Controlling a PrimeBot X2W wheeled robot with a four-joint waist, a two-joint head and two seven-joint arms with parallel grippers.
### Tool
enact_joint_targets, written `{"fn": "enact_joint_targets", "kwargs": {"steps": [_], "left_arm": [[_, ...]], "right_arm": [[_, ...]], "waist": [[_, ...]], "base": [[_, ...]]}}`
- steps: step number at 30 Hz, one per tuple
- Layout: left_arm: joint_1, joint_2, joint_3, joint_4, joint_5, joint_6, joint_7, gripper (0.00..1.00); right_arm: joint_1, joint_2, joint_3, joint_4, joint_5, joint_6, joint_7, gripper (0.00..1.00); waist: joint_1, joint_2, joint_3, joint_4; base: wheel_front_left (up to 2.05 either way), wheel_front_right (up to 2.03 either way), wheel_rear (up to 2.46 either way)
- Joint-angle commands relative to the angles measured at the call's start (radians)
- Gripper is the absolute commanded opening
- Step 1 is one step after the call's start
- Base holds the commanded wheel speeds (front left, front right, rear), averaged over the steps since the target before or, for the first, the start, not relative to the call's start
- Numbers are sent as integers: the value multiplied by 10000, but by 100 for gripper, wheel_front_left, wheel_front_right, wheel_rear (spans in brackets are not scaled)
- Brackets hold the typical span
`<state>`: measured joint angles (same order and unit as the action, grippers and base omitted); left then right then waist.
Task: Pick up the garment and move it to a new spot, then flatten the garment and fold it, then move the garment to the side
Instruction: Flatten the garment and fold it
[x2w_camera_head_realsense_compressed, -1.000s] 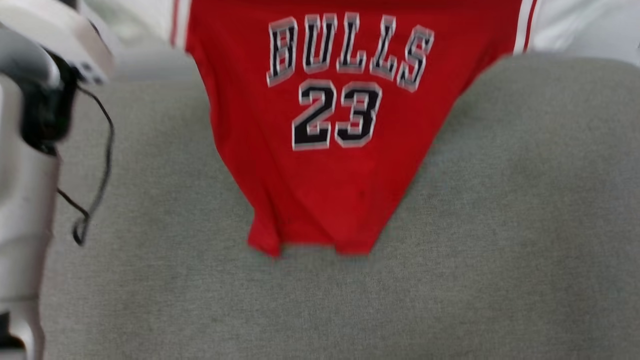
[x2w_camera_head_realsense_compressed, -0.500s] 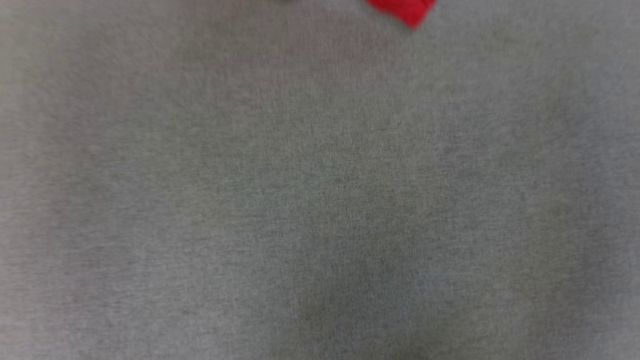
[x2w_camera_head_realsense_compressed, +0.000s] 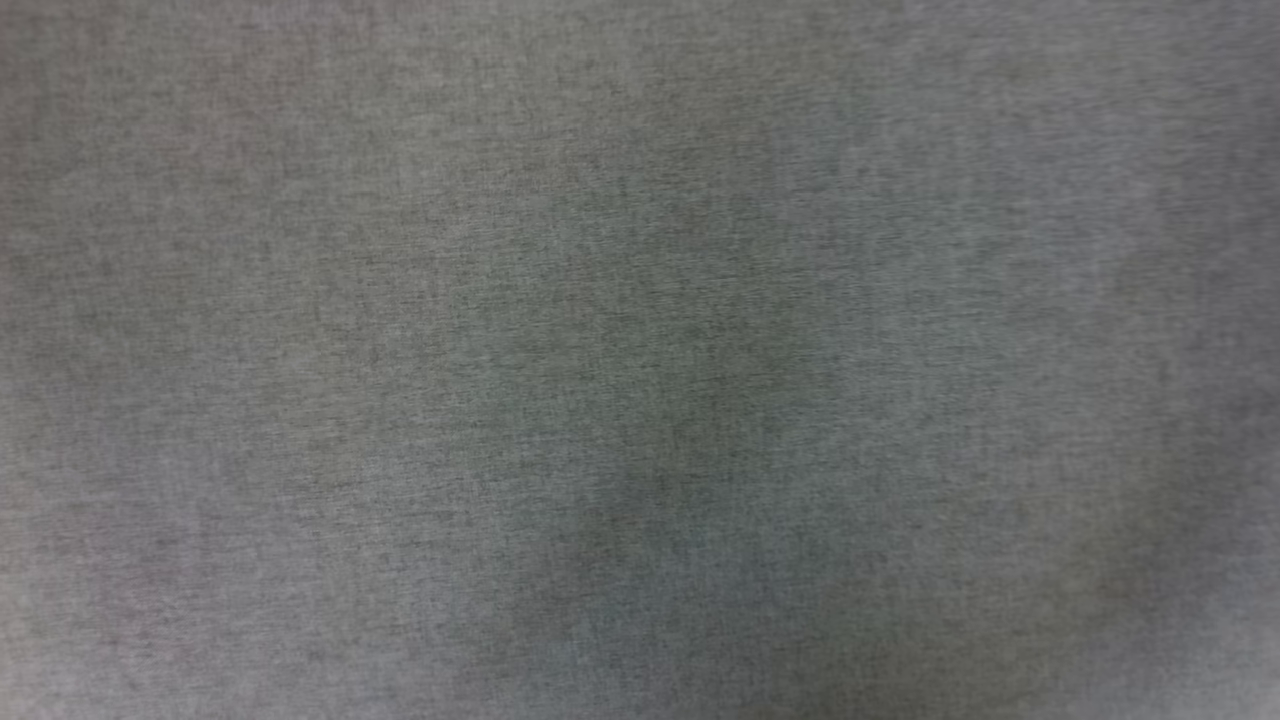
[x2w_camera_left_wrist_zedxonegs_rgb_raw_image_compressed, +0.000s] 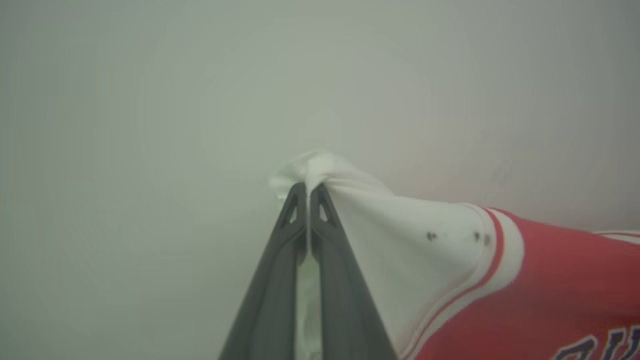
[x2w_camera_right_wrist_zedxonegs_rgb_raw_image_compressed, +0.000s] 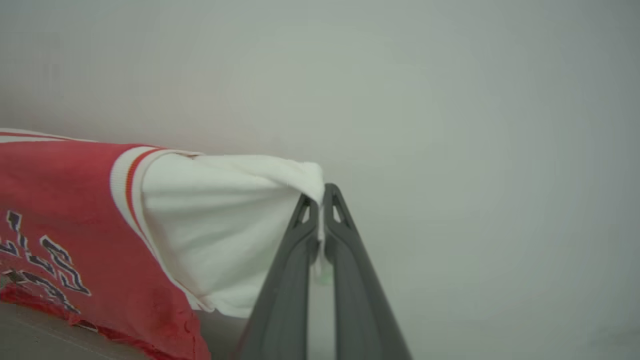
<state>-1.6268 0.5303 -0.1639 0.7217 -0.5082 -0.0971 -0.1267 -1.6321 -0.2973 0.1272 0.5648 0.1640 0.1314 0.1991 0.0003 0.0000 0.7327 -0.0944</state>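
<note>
Now the left gripper (x2w_camera_left_wrist_zedxonegs_rgb_raw_image_compressed: 307, 192) is clamped tight on a bunched white sleeve of the garment (x2w_camera_left_wrist_zedxonegs_rgb_raw_image_compressed: 550, 290) at mid-frame, with the red body trailing to the lower right of the left wrist view. The right gripper (x2w_camera_right_wrist_zedxonegs_rgb_raw_image_compressed: 320, 197) pinches the other white sleeve, with the red body at that view's lower left. Grey cloth (x2w_camera_head_realsense_compressed: 640, 360) lies below the head camera.

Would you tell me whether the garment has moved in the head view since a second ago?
Cannot tell. The garment climbed past that view's top edge, yet the plain grey cloth gives no fixed mark; the head may have tilted instead.
</note>
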Motion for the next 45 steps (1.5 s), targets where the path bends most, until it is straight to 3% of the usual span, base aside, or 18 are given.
{"fn": "enact_joint_targets", "kwargs": {"steps": [1, 8, 13, 19, 24, 34, 45], "left_arm": [[132, -24, -20, 144, -94, -56, -176, 0], [1651, -297, -98, 811, -578, -257, -1006, 0], [3862, -480, 45, 683, -1030, -306, -1329, 0], [7340, -866, 341, -176, -1384, -316, -1396, 0], [10386, -1193, 672, -1507, -1365, 77, -1403, 0], [15683, -1563, 521, -4448, -1440, 1394, -588, 0], [18447, -1997, 135, -5497, -1644, 2221, 187, 0]], "right_arm": [[19, -43, 46, 147, 119, -14, -179, 0], [1305, -338, 763, 747, 796, -15, -841, 0], [3355, -780, 1331, 527, 1513, -14, -1055, 0], [6660, -1394, 1343, -606, 2201, -15, -683, 0], [9767, -1475, 692, -2122, 2313, -17, 104, 0], [15681, 3, -1048, -5027, 2112, -14, 1891, 0], [19258, 1322, -1789, -5645, 1695, -12, 2951, 0]], "waist": [[-3, 0, 35, 89], [-3, 0, -926, 271], [-3, 0, -2319, 425], [-3, 0, -4036, 647], [-3, 0, -5233, 703], [-3, 0, -6843, 761], [-3, 0, -7521, 875]], "base": [[0, 0, 0], [0, 0, 0], [0, 0, 0], [0, 0, 0], [0, 0, 0], [0, 0, 0], [0, 0, 0]]}}
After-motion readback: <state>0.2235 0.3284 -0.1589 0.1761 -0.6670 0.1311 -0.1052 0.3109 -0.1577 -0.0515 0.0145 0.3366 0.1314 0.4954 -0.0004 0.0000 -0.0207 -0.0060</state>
